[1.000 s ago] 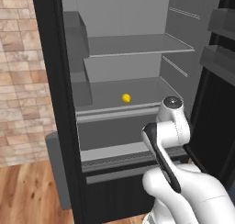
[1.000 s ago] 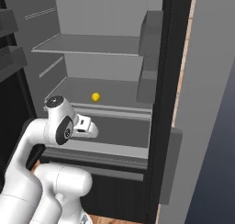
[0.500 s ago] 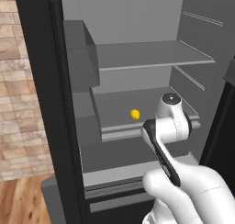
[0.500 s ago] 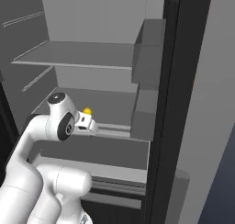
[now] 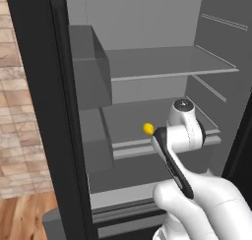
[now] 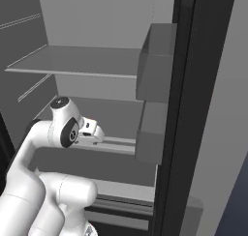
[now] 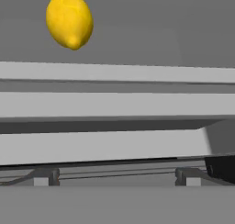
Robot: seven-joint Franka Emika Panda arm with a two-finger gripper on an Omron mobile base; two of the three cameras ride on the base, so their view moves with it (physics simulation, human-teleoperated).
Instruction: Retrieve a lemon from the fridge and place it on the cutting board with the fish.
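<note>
Left base view puts you before the tall black fridge (image 5: pixel 44 111) with its doors open, where the small bright yellow roundish lemon (image 5: pixel 148 129) lies on the grey lower shelf (image 5: pixel 128 123), near that shelf's front edge and just left of the white arm's wrist. In the hand view, the lemon (image 7: pixel 69 20) sits at your upper left, beyond the shelf's front lip. Gripper: you cannot tell whether its fingers are apart or together.

a rendered kitchen: open black fridge (image 5: pixel 59 111), grey shelves (image 5: pixel 167 62), brick wall (image 5: pixel 15 135), wood floor (image 5: pixel 24 217)
</note>
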